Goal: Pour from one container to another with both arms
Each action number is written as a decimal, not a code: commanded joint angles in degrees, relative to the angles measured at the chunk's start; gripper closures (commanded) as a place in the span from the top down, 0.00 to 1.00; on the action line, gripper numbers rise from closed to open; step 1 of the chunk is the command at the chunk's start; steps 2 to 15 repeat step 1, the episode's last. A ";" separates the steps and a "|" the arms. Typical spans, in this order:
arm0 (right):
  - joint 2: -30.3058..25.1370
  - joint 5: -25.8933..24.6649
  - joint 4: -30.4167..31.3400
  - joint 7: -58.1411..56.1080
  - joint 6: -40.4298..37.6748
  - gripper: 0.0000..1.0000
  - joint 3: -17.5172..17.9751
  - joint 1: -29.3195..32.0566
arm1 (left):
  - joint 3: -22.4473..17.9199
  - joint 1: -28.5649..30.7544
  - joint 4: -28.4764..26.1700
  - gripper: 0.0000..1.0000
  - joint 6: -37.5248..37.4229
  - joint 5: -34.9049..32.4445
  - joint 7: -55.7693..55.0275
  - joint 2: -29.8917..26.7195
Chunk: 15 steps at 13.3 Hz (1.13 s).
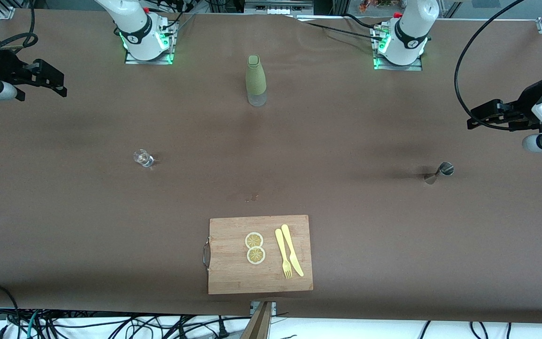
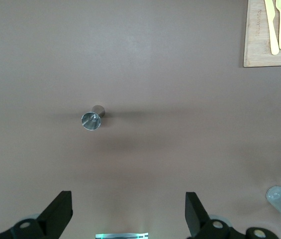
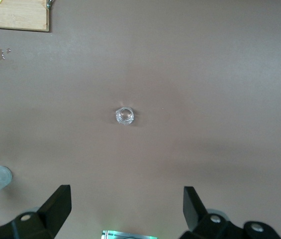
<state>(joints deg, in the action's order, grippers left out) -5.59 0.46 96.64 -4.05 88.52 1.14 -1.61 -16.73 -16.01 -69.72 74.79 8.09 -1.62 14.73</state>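
Front view alone shows the whole green-sleeved bottle (image 1: 256,80); wrist views show left gripper (image 2: 125,211) spread over a steel jigger (image 2: 92,119), right gripper (image 3: 125,206) spread over what looks like a small clear glass (image 3: 125,115).

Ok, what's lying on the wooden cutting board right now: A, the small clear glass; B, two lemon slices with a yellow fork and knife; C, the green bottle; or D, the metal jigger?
B: the cutting board carries two lemon slices and a yellow fork and knife; the glass, bottle and jigger stand apart on the table.
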 commanded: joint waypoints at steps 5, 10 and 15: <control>-1.26 -0.37 0.65 1.06 -0.54 1.00 0.09 0.12 | 3.26 2.02 -1.73 1.00 0.53 -1.23 -0.93 -1.54; -1.26 -0.37 0.65 1.06 -0.54 1.00 0.09 0.12 | 3.26 2.02 -1.73 1.00 0.53 -1.23 -0.93 -1.54; -1.26 -0.37 0.65 1.06 -0.54 1.00 0.09 0.12 | 3.26 2.02 -1.73 1.00 0.53 -1.23 -0.93 -1.54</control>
